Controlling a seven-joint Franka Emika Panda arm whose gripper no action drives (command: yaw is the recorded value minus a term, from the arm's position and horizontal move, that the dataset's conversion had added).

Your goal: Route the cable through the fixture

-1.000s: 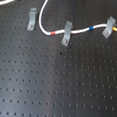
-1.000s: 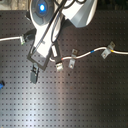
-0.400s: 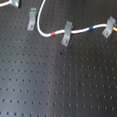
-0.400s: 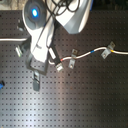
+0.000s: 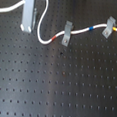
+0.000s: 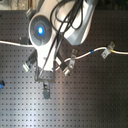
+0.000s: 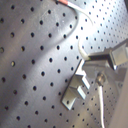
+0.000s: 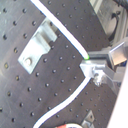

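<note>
White cable (image 8: 64, 36) is pinched between the jaws in both wrist views; the jaws are clamped on it and the cord kinks at the grip. Grey fixture (image 8: 37, 45) lies flat on the black perforated surface (image 8: 20, 95), near the jaws on one side of the held span and not touching the cord. Beyond the jaws, in the first exterior view, the cable sags in a loop, then runs past a red band (image 5: 55, 38), a slanted clip (image 5: 67, 32), a blue band (image 5: 90, 29) and a second slanted clip (image 5: 110, 27).
</note>
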